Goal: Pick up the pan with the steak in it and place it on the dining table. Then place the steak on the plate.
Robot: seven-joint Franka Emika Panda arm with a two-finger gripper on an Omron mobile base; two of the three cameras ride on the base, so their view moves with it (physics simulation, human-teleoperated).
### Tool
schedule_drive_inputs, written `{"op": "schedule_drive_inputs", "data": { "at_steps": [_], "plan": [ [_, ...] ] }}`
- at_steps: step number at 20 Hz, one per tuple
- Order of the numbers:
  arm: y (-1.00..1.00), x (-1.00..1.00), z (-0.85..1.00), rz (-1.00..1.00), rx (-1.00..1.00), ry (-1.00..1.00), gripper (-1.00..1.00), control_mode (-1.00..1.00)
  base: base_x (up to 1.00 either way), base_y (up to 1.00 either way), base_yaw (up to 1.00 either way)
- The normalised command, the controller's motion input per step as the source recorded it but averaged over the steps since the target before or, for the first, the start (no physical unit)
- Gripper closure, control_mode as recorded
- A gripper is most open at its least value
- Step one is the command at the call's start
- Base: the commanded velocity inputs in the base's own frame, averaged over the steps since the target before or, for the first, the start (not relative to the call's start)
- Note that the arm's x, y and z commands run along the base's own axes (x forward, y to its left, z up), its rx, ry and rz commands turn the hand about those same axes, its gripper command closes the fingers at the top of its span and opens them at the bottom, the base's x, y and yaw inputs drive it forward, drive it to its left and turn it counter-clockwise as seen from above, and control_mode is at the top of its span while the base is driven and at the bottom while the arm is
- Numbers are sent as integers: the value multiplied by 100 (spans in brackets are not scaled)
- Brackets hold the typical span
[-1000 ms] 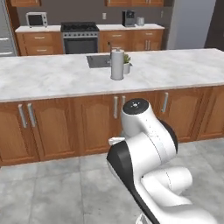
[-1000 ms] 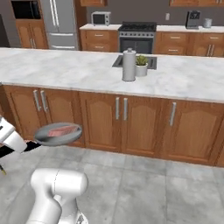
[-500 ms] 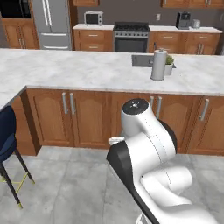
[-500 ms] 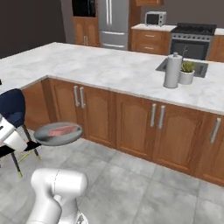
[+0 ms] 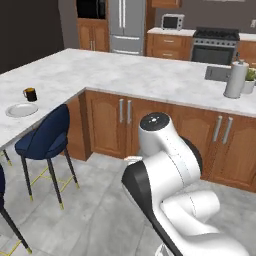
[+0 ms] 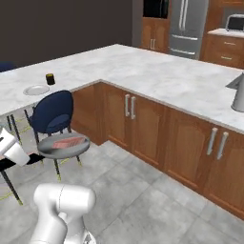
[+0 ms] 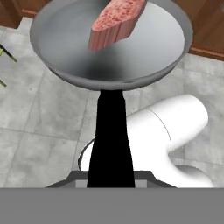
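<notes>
Pincer (image 6: 29, 158) sits low at the robot's left side, clamped tight on the long black handle of the small round grey metal pan (image 6: 63, 145); in the hand view the handle runs straight down toward the cam, fingertips themselves hidden under it. Pan rides level in the air above the grey tiled floor (image 6: 143, 200), w/ the pinkish-red oblong steak (image 6: 68, 142) lying inside the bowl, toward the far side from the handle. Not touching any bench.

Just beyond the pan: a blue padded chair (image 6: 53, 113) tucked at the long white grey-veined marble bench (image 6: 19, 78), i.e. the dining table. On it the round flat light-grey plate (image 6: 36, 89), bare, w/ a small dark cup (image 6: 50, 79) just beside it. Further right, wooden cabinets (image 6: 143, 124) under the marble kitchen counter.

Progress, as I judge it: pick-up done, pan + steak in transit. Left to do: reach the table, set the pan down near the plate, let go of the handle, then grab the steak & move it onto the plate. Roughly a third in.
</notes>
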Motion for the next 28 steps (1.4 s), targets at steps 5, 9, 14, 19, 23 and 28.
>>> {"op": "schedule_drive_inputs", "data": {
  "at_steps": [5,9,14,19,23,28],
  "plan": [
    [0,0,0,0,0,0,100,100,0,0,49],
    [0,0,0,0,0,0,100,100,0,0,48],
    [0,0,0,0,0,0,100,100,0,0,47],
    [0,0,0,0,0,0,100,100,0,0,45],
    [0,0,0,0,0,0,100,100,0,0,43],
    [0,0,0,0,0,0,100,100,2,-14,37]
  ]
}}
